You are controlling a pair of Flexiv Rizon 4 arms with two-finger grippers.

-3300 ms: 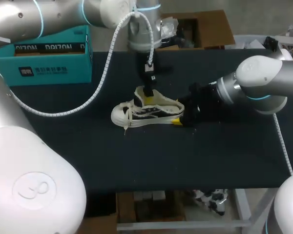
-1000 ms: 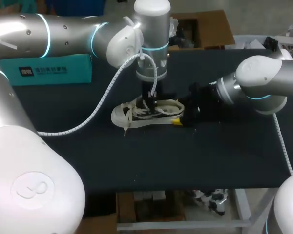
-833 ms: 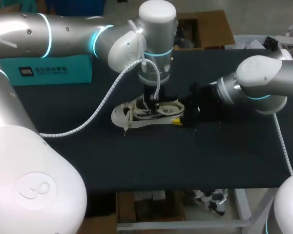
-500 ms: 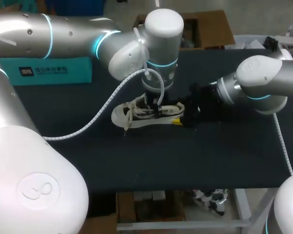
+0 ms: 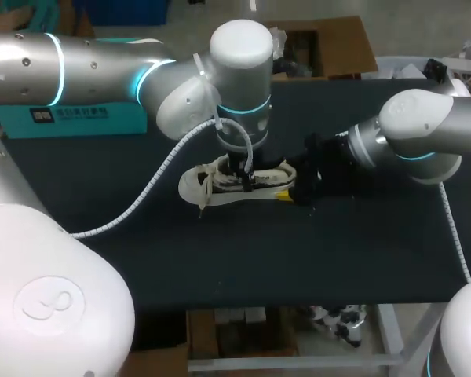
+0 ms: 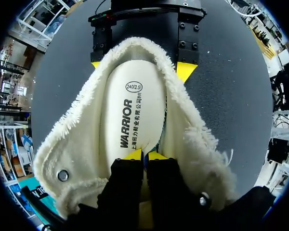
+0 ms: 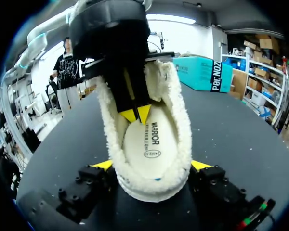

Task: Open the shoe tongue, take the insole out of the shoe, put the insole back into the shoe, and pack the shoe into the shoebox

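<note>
1. The left gripper (image 6: 144, 155) points down inside the shoe (image 5: 235, 182), its fingers almost closed at the insole (image 6: 132, 120); whether they actually pinch it cannot be told.
2. The insole's long axis runs from there to the heel, which the right gripper (image 7: 153, 168) clamps from both sides.
3. The fleece collar (image 6: 185, 125) hems the insole in, and the shoebox (image 5: 102, 118) sits well apart at the left.

A white shoe (image 5: 220, 185) with dark side panels and loose laces stands on its sole near the middle of the dark worktop (image 5: 337, 243), its fleecy collar spread wide. A cream printed insole (image 6: 131, 120) lies flat inside it. A teal shoebox (image 5: 102, 122) stands well apart, at the far left.
</note>
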